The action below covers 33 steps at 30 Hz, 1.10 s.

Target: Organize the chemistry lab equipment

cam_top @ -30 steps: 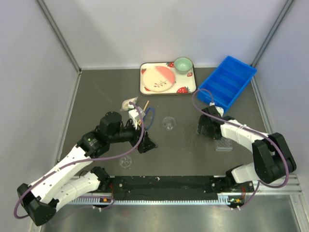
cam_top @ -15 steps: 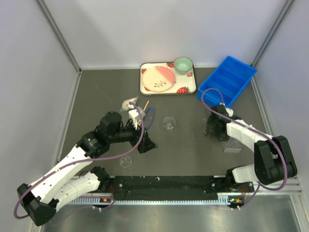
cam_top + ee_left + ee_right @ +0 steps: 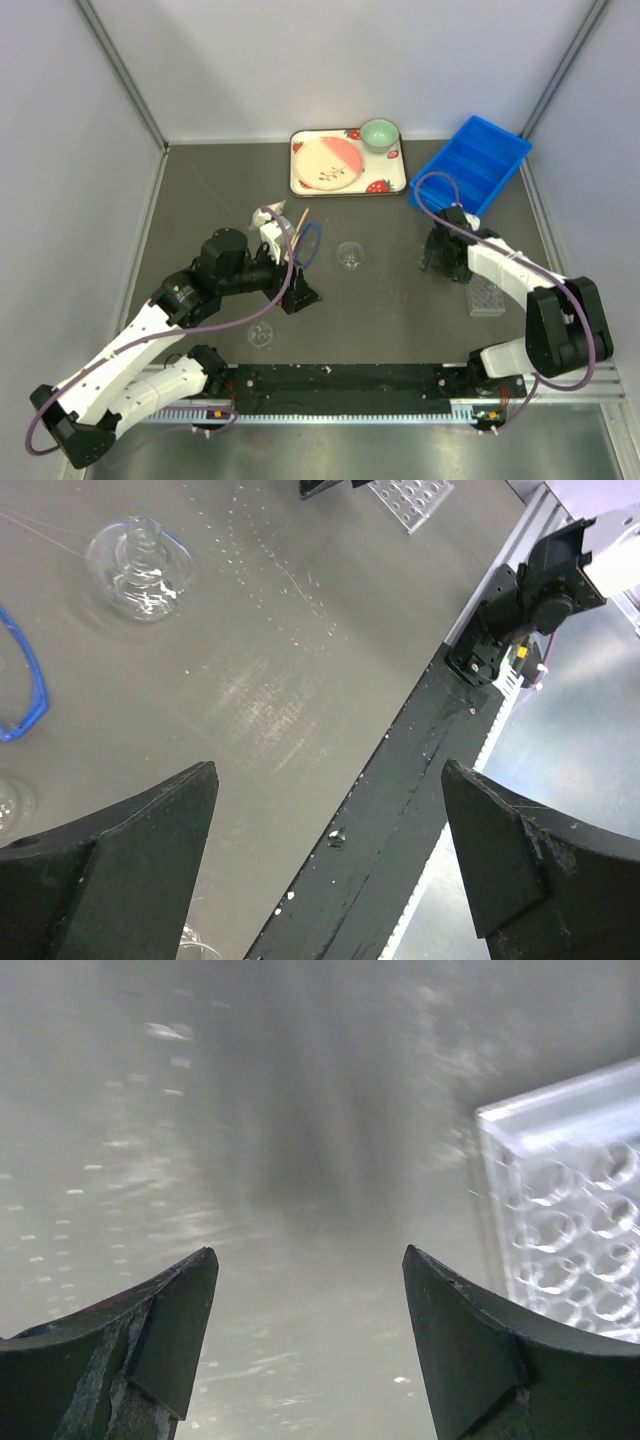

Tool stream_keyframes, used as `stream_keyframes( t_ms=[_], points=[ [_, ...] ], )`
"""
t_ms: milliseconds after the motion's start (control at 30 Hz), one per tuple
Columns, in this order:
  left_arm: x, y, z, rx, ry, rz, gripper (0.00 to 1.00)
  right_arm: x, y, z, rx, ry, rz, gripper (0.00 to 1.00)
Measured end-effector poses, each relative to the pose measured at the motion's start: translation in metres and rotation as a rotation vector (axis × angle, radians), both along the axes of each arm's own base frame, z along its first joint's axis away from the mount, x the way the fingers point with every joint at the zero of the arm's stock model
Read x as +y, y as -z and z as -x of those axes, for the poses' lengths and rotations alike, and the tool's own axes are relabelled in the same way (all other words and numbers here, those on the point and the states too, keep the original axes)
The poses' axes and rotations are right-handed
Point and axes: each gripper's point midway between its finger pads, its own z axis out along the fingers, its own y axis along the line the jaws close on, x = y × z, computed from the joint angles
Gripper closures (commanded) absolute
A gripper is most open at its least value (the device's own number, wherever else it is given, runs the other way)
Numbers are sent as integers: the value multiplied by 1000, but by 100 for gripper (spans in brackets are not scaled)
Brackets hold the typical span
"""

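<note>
Rack lies near the table's right edge, just beside the right gripper, whose jaws stand apart, empty. Left gripper gapes empty too. Beaker, ring, stick and dish lie scattered; bin looks empty, so sorting seems barely begun.

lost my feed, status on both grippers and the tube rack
Left gripper open, empty. Right gripper open, empty, low beside tube rack, not gripping it. Nothing between them.
</note>
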Motion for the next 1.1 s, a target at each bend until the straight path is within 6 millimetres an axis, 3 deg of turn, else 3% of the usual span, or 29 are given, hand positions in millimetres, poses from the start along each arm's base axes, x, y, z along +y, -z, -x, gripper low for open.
stream_keyframes(
  t_ms=[233, 433, 567, 667, 833, 1100],
  points=[
    [6, -5, -10, -4, -63, -38, 1, 50, -42, -41, -92, -129, -16, 24],
    [9, -2, -10, 10, -74, -58, 1, 49, -113, -83, -229, -80, 1, 23],
    [10, -1, -9, 16, -74, -63, 1, 30, -150, -108, -301, 4, 18, 23],
    [10, -1, -8, 18, -73, -64, 1, 6, -153, -114, -296, 89, 39, 23],
    [12, -3, -5, 17, -69, -59, 1, -38, -139, -125, -226, 231, 82, 23],
    [11, -7, 0, 16, -52, -40, 1, -72, -128, -148, -180, 332, 123, 23]
  ],
)
